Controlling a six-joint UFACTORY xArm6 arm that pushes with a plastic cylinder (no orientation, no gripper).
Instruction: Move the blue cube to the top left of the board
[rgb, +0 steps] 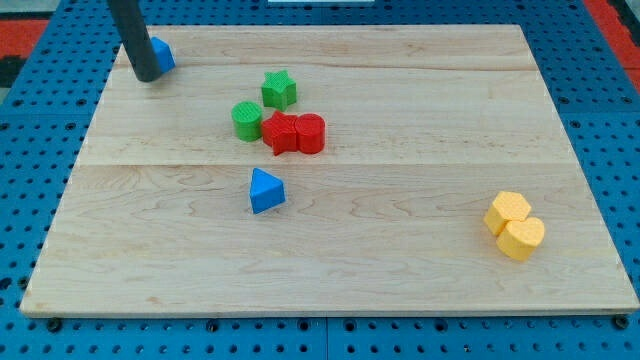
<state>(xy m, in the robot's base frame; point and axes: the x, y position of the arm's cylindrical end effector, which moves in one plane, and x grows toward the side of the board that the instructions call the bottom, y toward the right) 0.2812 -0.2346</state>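
Already our tip presses against the blue cube at the board's far left, holding nothing, merely pushing it cornerward.

On the board, at upper left of the frame: tip, just left of the blue cube and partly before it. At upper centre: green star, with green cylinder near, lower left of it. Just below the green star: red star at left and red cylinder at right, touching; red star also against the green cylinder. Below this group, apart: blue triangle. At lower right, well apart: upper yellow block touching lower yellow block.
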